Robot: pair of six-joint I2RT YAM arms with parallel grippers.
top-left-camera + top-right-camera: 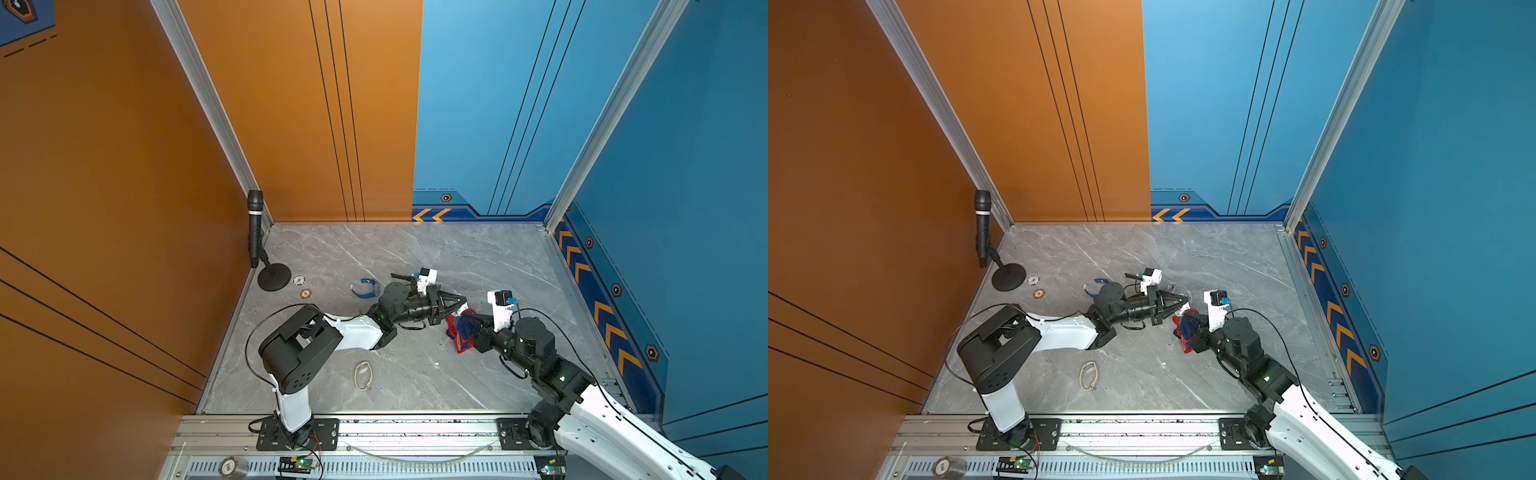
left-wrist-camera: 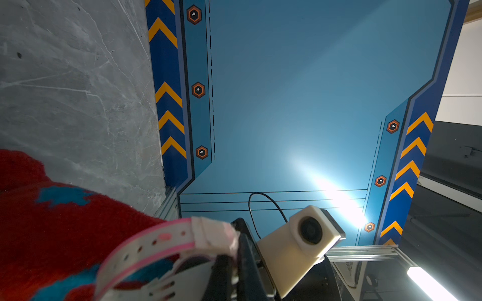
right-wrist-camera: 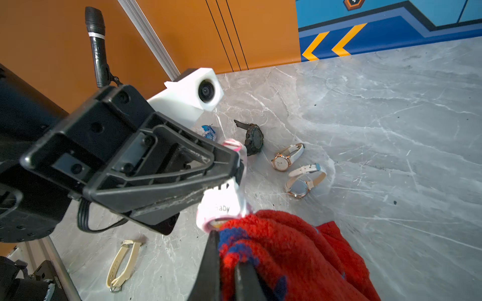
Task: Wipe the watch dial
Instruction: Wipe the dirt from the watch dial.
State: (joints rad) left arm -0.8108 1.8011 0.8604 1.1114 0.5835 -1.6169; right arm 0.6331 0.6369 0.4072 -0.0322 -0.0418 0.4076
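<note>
Centrally, over marble (image 1: pixel 415 257) between orange wall (image 1: pixel 291 104) and blue wall (image 1: pixel 478 104), left fingers (image 3: pixel 227 160) clamp watch (image 3: pixel 221 208), right fingers (image 3: pixel 210 260) cloth (image 3: pixel 287 247)

Left arm (image 1: pixel 357 332) and right arm (image 1: pixel 602 419): white shells between black cylindrical joints, trailed by thin black cables (image 1: pixel 247 345), bolted to black base plates (image 1: pixel 326 432). White boxy wrist cameras (image 3: pixel 200 91), round dark lenses. Black triangular-framed left gripper (image 3: pixel 238 169), screw-studded.
</note>
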